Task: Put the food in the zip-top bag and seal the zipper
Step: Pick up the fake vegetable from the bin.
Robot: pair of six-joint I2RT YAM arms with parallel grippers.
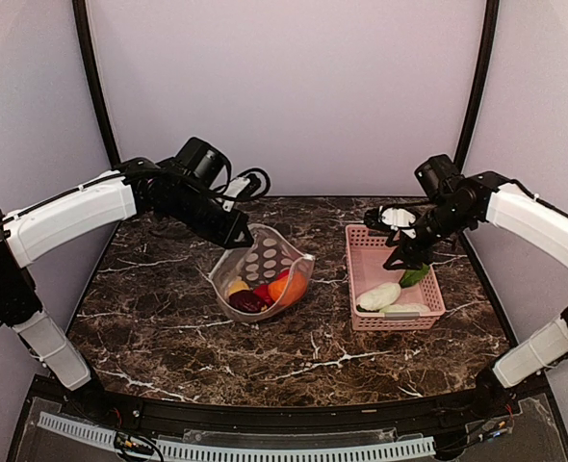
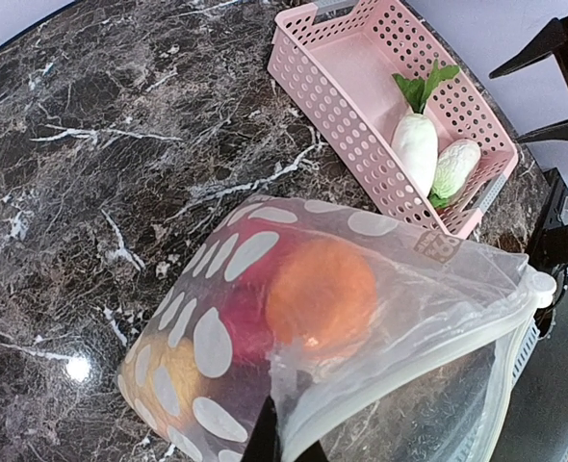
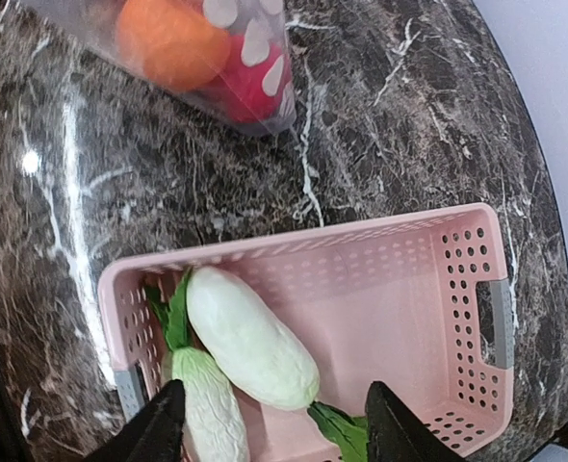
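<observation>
Right wrist view: radish [image 3: 253, 337] lies below right gripper [image 3: 279, 421], long axis diagonal across its gap.
Right gripper: parted, empty.
Left gripper [image 2: 284, 445]: pinching zip-top bag [image 2: 380, 375].

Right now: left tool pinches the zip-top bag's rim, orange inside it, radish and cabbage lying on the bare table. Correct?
Not quite: the radish and cabbage lie in the pink basket, not on the table; the left wrist view shows it. The rest holds: the left tool pinches the rim of the zip-top bag, orange inside.
</observation>
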